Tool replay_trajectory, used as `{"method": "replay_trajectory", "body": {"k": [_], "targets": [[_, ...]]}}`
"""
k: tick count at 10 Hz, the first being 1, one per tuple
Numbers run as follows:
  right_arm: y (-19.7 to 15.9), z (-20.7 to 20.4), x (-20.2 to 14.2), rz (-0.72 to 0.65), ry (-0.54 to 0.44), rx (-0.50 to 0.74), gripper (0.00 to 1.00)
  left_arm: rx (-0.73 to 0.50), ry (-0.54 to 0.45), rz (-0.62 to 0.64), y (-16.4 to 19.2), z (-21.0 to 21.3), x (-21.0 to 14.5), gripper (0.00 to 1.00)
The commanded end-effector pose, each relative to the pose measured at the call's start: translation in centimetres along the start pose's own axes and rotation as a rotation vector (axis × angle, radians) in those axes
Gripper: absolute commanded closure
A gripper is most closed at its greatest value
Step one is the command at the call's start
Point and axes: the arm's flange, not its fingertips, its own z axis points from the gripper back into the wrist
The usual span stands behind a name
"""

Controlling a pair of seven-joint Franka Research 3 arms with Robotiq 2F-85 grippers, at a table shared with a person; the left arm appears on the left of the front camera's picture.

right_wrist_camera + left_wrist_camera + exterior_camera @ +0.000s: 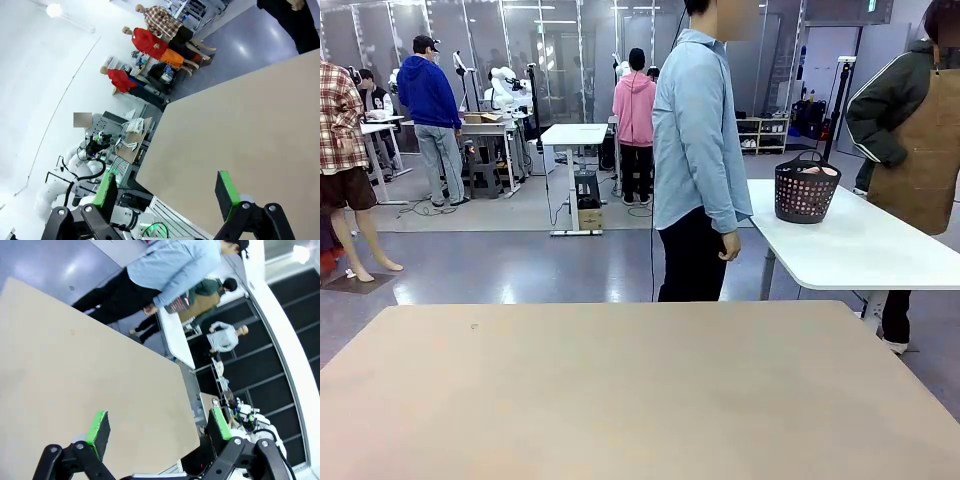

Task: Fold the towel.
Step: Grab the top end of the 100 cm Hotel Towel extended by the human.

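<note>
The left gripper point(159, 427) has its green-padded fingers point(98, 432) spread wide with nothing between them, low in the left wrist view. The right gripper point(166, 192) stands likewise, wide apart and empty. Beyond both lies a bare tan rectangular tabletop point(620, 400), across the lower front view. The light salmon-pink towel point(818, 171) peeks from a dark grey perforated plastic basket point(805, 195) on a white side table point(860, 250) at mid right, near a person in a light blue shirt point(695, 140). Folding looks unstarted: the towel is not yet laid out here.
</note>
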Motion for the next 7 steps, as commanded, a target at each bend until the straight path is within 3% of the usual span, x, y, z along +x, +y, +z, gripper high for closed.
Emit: {"method": "replay_trajectory", "body": {"k": [1,2,3,7], "targets": [[0.9,-5.0,-8.2,0.028,-0.011,0.0,0.0,0.009,-0.046,-0.012,-0.4,-2.4,-11.4,0.0],[0.9,-5.5,-8.0,0.049,0.015,0.006,0.0,-0.002,-0.042,-0.04,-0.3,-2.9,-11.0,0.0],[-0.5,0.1,-0.1,-0.005,-0.004,-0.005,0.0,0.019,-0.022,0.013,0.8,1.1,-0.1,0.0],[-0.5,0.1,-0.1,-0.005,-0.004,-0.005,0.0,0.019,-0.022,0.013,0.8,1.1,-0.1,0.0]]}}
